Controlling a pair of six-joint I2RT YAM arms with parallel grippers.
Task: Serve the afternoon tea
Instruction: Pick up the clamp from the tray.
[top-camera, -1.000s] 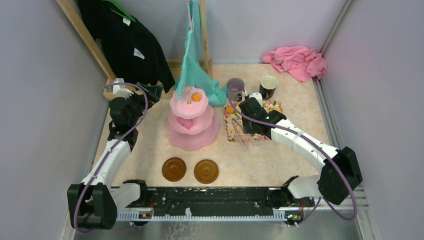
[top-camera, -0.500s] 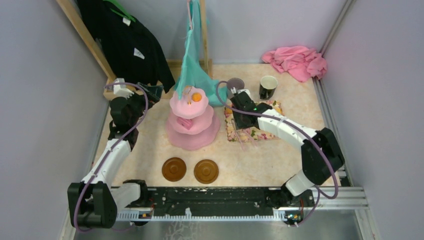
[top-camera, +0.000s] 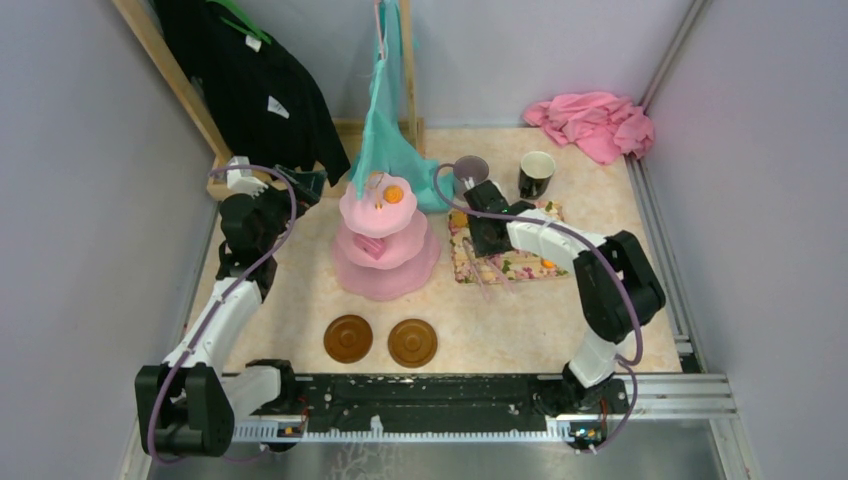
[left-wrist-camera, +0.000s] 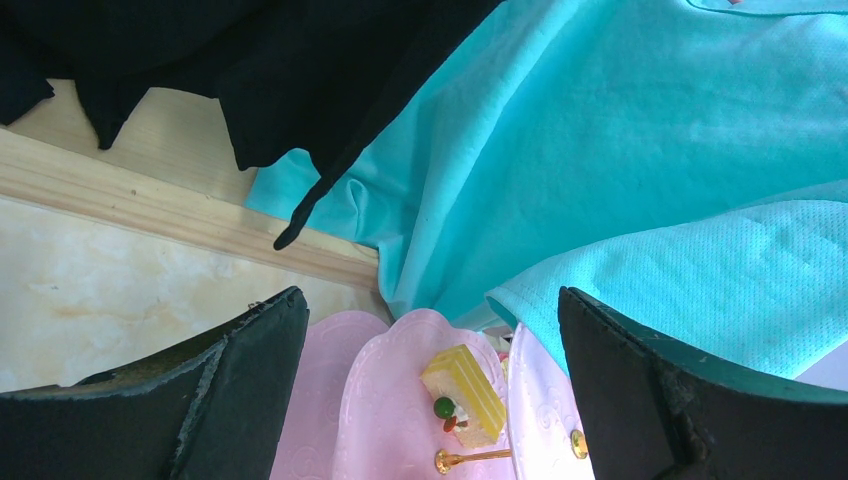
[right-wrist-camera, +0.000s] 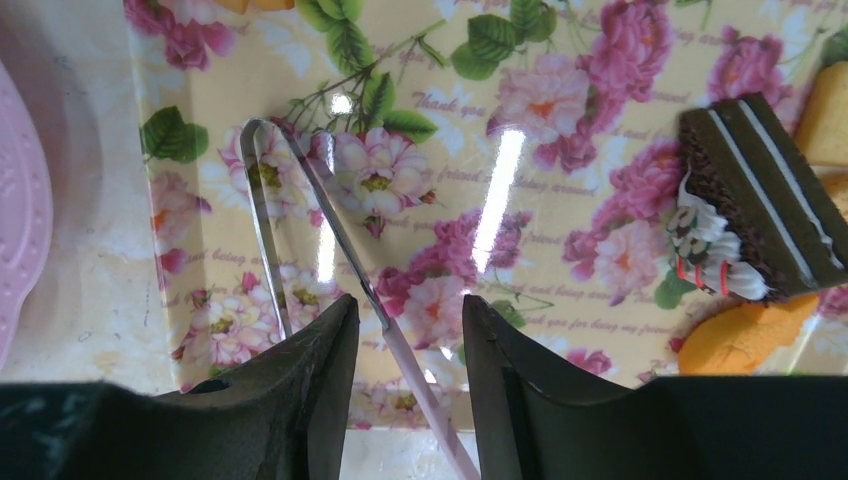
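While the left arm stands by the bench's left edge in the top view, its left gripper (top-camera: 287, 193) points toward the stand (top-camera: 385, 262), which sits left of the bench's middle. An orange cake (top-camera: 394, 193) lies on the top tier, a pink cake (top-camera: 368, 250) on the middle one. The right gripper (top-camera: 487, 240) hangs over the left half of the tray (top-camera: 520, 268). The grey mug (top-camera: 470, 170) stands off the tray's far left corner, the black mug (top-camera: 536, 172) further right. Two discs (top-camera: 348, 338) (top-camera: 412, 342) lie by the near edge.

From the left wrist, the left gripper (left-wrist-camera: 432, 300) gapes wide and holds nothing; a yellow cake (left-wrist-camera: 465, 395) sits on the stand (left-wrist-camera: 385, 420) below the teal fabric (left-wrist-camera: 650, 150).

From the right wrist, the right gripper (right-wrist-camera: 408, 305) is partly apart over the tray (right-wrist-camera: 560, 90). One leg of the tongs (right-wrist-camera: 342, 235) runs between the fingers (right-wrist-camera: 300, 400), the other under the finger on the view's left; whether either is pinched I cannot tell. A brown cake (right-wrist-camera: 745, 200) lies toward the tray's right side.
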